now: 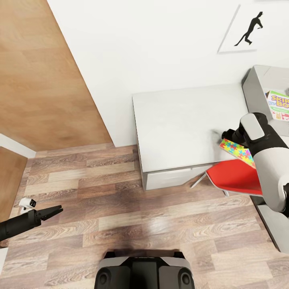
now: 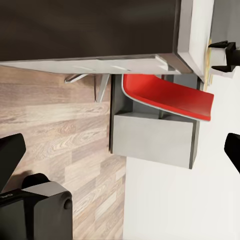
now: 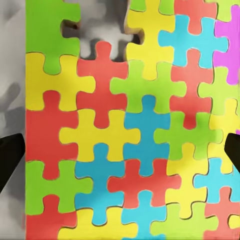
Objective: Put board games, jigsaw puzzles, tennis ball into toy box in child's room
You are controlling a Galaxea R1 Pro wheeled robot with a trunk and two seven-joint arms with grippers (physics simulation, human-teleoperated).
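A bright jigsaw puzzle sits at the front edge of the pale table, above a red chair, and looks slightly tilted. My right gripper hovers right over it, open; in the right wrist view the puzzle spans the space between the spread fingers. I cannot tell whether the fingers touch it. The grey toy box stands at the table's right end, holding a white-green board game. My left gripper hangs open low over the floor at the left, with nothing in it.
A red chair is tucked under the table's front edge, also seen as the red chair beside a grey drawer unit. Wood-plank floor stretches between my base and the table. A dancer picture hangs on the white wall.
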